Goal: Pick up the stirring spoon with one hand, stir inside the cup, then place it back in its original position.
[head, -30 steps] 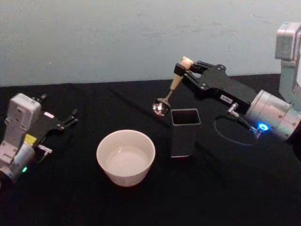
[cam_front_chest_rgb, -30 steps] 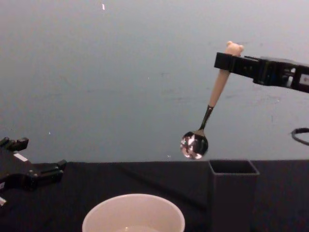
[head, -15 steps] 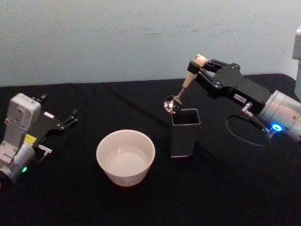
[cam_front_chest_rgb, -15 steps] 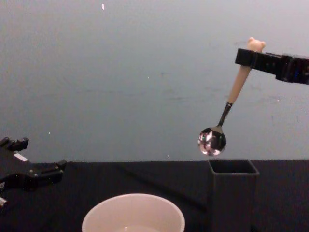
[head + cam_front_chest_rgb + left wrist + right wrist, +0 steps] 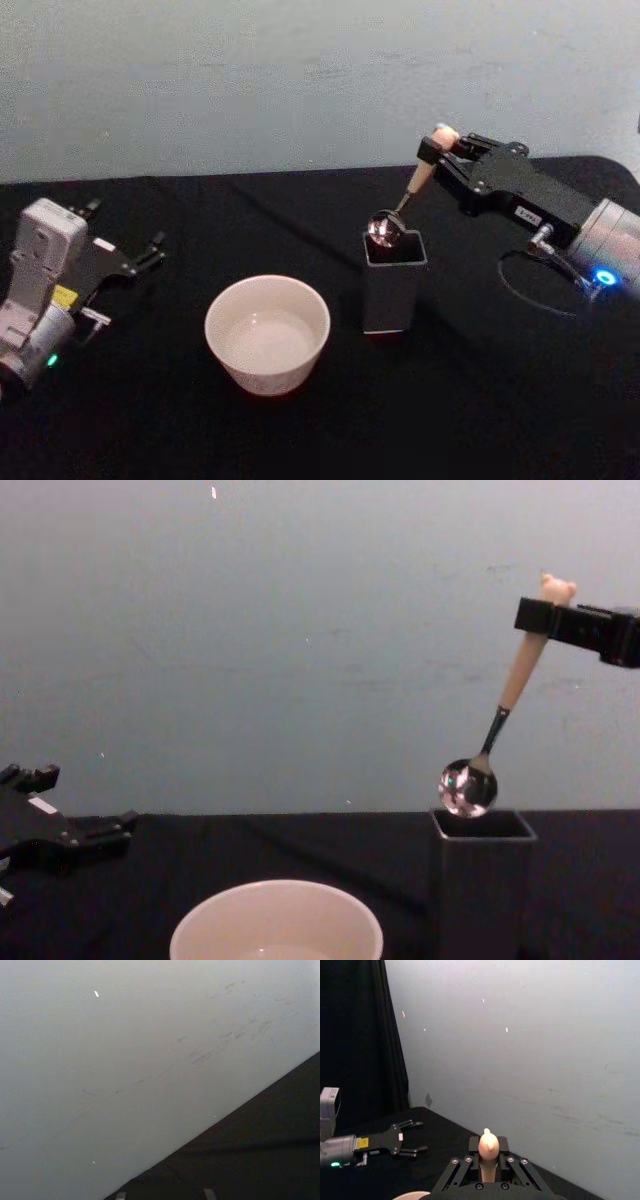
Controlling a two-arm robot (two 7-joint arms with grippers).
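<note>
My right gripper (image 5: 437, 147) is shut on the beige handle of the stirring spoon (image 5: 411, 190), just below its bear head (image 5: 488, 1143). The spoon hangs tilted, and its shiny bowl (image 5: 467, 788) sits right at the open top of the dark grey square holder (image 5: 480, 880), at its left side. The cream-white cup (image 5: 267, 333) stands on the black table to the left of the holder (image 5: 392, 282). My left gripper (image 5: 148, 253) rests open at the far left of the table, away from both.
A black cloth (image 5: 480, 400) covers the table, with a pale wall behind it. A loop of cable (image 5: 540, 290) hangs from my right arm. There is free room in front of the cup and holder.
My right gripper has carried the spoon rightward and down, from left of the holder to its open top. The left arm has stayed put.
</note>
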